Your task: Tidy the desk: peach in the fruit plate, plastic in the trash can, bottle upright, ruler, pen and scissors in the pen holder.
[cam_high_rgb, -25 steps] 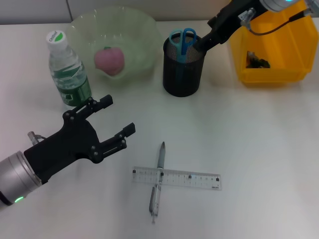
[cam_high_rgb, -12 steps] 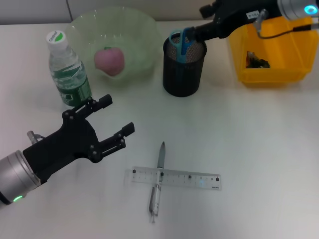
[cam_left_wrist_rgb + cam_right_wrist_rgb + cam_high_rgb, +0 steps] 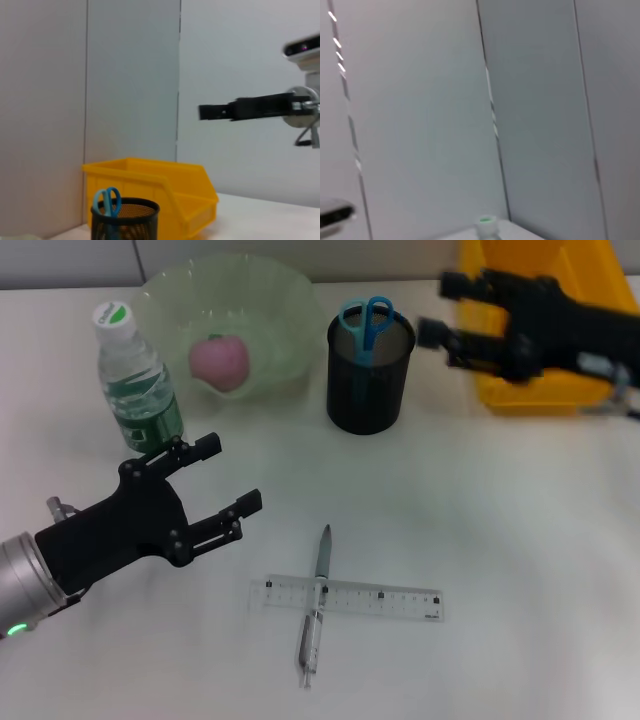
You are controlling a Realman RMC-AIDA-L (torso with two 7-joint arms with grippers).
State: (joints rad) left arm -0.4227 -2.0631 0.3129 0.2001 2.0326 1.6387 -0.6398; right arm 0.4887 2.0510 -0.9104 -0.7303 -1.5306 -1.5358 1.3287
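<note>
Right end effector (image 3: 440, 312): fingers spread apart, holding nothing, raised above the table (image 3: 520, 540) just right of the pen holder (image 3: 368, 375) and in front of the yellow bin (image 3: 545, 340).
Left end effector (image 3: 228, 478): fingers wide apart, empty, hovering over the near-left part of the table, just in front of the bottle (image 3: 135, 380).
Scissors (image 3: 365, 325): blue handles up, standing inside the black mesh pen holder at centre rear.
Pen (image 3: 315, 608): lying on the table near the front, pointing roughly front to back.
Ruler (image 3: 390, 598): clear, lying crosswise over the pen, touching it.
Peach (image 3: 220, 362): pink, resting in the pale green fruit plate (image 3: 285, 300) at rear left.
Bottle: upright, green label and white-green cap, just left of the fruit plate.
Yellow bin: rear right corner; contents hidden by the right arm.
</note>
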